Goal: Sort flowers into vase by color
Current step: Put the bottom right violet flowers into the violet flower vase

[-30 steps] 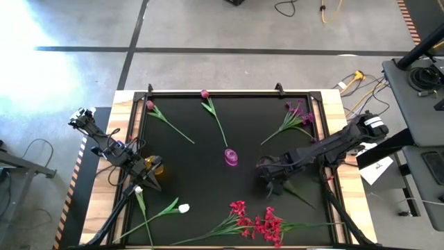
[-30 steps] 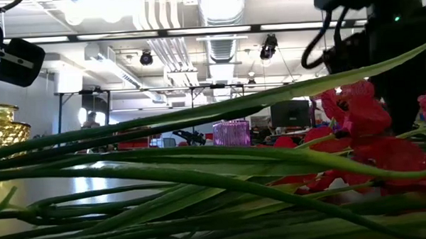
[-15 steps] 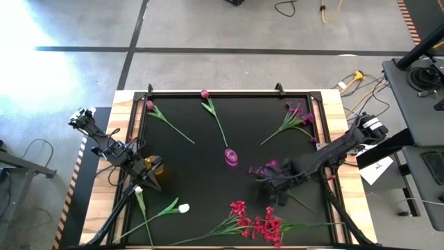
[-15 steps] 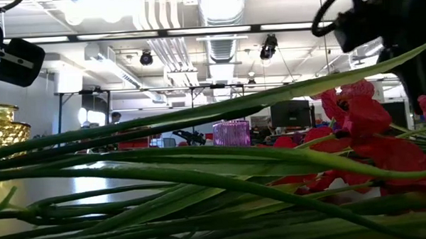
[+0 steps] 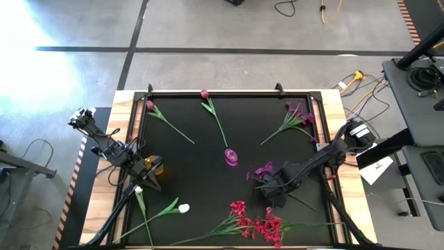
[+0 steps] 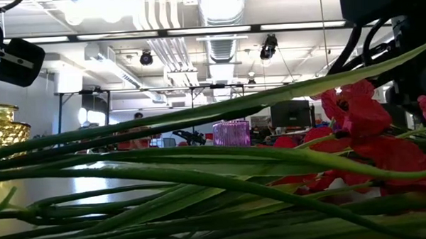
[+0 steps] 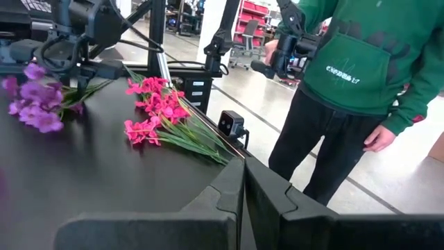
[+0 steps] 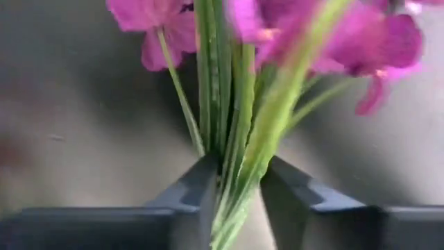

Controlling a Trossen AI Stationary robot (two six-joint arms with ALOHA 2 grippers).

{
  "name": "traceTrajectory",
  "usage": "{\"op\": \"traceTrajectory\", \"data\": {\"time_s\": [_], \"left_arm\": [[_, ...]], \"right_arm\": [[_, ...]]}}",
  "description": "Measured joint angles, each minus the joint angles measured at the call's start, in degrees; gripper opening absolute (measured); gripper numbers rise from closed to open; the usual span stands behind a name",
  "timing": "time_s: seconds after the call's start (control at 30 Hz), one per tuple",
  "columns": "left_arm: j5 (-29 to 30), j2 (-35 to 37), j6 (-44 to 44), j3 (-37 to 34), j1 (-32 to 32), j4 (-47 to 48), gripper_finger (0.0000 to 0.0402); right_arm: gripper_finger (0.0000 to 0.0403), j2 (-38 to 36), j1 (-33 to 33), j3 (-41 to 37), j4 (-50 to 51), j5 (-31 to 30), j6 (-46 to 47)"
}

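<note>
Still lying on the table, the purple flower stem (image 5: 264, 170) now shows its blossoms left of the right gripper (image 5: 276, 186), whose fingers (image 8: 201, 191) are still open around its green stalks, near the table's (image 5: 194, 163) right-front part beside the pink vase (image 5: 231, 157). Left gripper (image 7: 243, 201) stays closed by the gold vase (image 5: 154, 165) at the left edge. Red flowers (image 5: 258, 223) lie along the front edge.
</note>
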State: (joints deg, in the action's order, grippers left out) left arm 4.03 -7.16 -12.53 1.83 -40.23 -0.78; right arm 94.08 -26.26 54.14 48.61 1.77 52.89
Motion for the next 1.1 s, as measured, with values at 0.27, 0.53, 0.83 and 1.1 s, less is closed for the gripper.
{"op": "traceTrajectory", "data": {"time_s": [0.27, 0.53, 0.83, 1.1], "left_arm": [[-0.02, 0.01, 0.00, 0.00, -0.02, 0.04, 0.0000], [-0.02, 0.02, 0.00, -0.02, -0.02, 0.02, 0.0000], [-0.02, 0.02, 0.00, 0.00, -0.01, 0.02, 0.0000], [-0.02, 0.02, 0.00, 0.00, -0.02, 0.01, 0.0000]], "right_arm": [[0.0015, -9.81, 2.67, 1.00, -0.78, -8.50, 3.46], [0.0015, -25.12, 3.42, 7.04, -12.13, -34.13, -0.78], [0.0014, -27.51, 5.99, 5.82, -53.04, -43.32, -36.19], [0.0013, -21.63, 13.34, 5.63, -61.68, -40.41, -42.47]]}}
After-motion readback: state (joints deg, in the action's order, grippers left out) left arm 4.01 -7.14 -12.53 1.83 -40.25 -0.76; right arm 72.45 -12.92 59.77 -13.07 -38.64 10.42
